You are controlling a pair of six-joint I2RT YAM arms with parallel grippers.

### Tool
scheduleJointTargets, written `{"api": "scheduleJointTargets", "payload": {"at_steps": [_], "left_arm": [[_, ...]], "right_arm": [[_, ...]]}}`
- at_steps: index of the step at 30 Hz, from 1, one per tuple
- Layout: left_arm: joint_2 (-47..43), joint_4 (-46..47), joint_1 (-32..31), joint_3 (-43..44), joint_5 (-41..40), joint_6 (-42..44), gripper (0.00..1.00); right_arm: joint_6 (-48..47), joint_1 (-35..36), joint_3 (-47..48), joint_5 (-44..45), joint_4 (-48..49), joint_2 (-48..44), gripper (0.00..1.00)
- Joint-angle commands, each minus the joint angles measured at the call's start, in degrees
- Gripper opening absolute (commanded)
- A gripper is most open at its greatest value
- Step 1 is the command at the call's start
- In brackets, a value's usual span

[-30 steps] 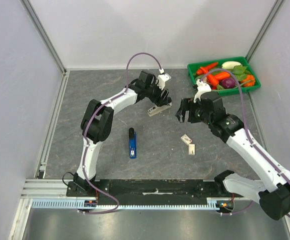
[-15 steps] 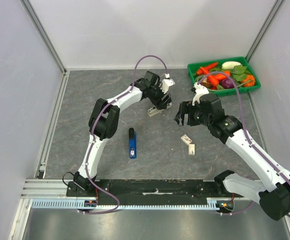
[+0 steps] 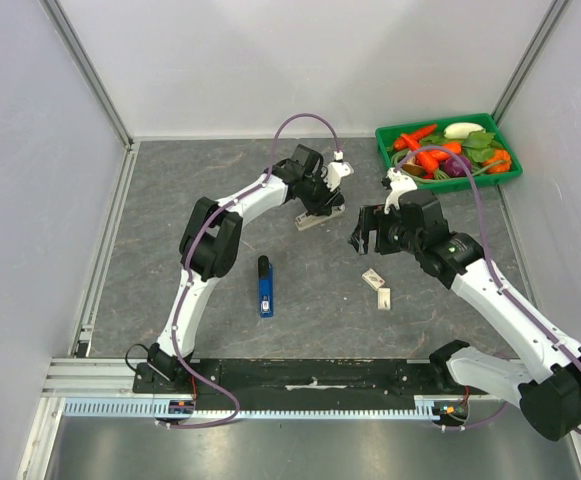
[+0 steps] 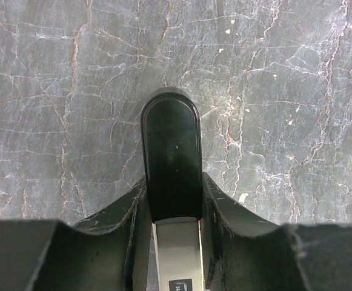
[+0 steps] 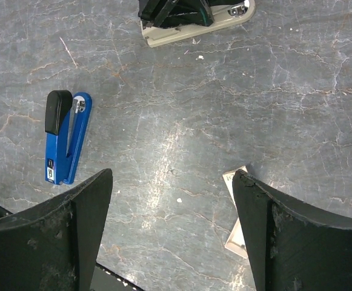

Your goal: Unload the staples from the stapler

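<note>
The left claw (image 4: pixel 172 182) was seen clamped on the grey stapler (image 4: pixel 171 142), with one finger pressed against each long side and the black cap reaching out beyond the fingertips. The stapler was lying on the table (image 3: pixel 170 200), toward the far middle, near the right claw (image 3: pixel 366 228). The right claw was held wide apart and empty, hovering above the table.

The step in hand was judged to be pinning the stapler down so that its magazine could be opened. For this to be done well, the grip would best be kept square on the body and low, so that the cap is left free to hinge. The free claw would then be brought to the cap. A loose hold was judged likely to let the stapler slide or twist on the smooth surface.

A blue stapler (image 5: pixel 66 151) was seen nearer the arm bases, well apart from the work. Two small pale pieces (image 5: pixel 236 212) were lying beneath the right claw; what they were could not be told. A green tray (image 3: pixel 381 145) of toy vegetables was set in the far right corner. Nothing was seen between the right claw and the grey stapler.
</note>
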Motion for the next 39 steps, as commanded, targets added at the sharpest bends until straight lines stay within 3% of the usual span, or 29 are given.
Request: {"api": "scheduleJointTargets", "payload": {"at_steps": [1,5,11,17,20,23,29,34,39], "left_arm": [[-6.50,4.33,-0.23,-2.41,-1.53,1.04,0.02],[-15.54,5.12,-0.41,-7.86,0.75,0.51,0.02],[-29.96,-1.63,-0.32,-14.37,12.16,-2.12,0.02],[-45.70,-2.70,-0.49,-27.37,24.20,-5.55,0.02],[-52.28,-4.19,-1.19,-31.24,29.92,-7.22,0.02],[-56.34,-6.30,-2.25,-33.18,34.41,-8.28,0.02],[-60.22,-8.59,-5.24,-37.05,36.09,-8.45,0.02],[-61.27,-8.41,-6.56,-38.11,36.27,-8.63,0.02],[-61.89,-8.41,-6.65,-38.11,37.06,-8.63,0.02]], "right_arm": [[-0.20,0.07,0.41,0.82,0.11,-2.01,0.87],[-1.34,0.07,1.55,3.72,-0.86,-2.63,0.86],[-2.74,0.07,4.36,4.17,-1.04,-3.51,0.82],[-5.73,-0.02,10.77,-4.08,-5.51,-4.47,0.82],[-7.22,0.07,14.46,-14.00,-7.62,-4.30,0.80],[-9.24,0.07,18.41,-21.91,-10.08,-4.56,0.79],[-11.88,0.33,23.78,-38.01,-12.20,-3.78,0.79],[-12.67,2.61,22.03,-42.59,-11.50,-2.98,0.76],[-15.22,6.56,20.10,-41.01,-12.55,-2.98,0.75]]}}
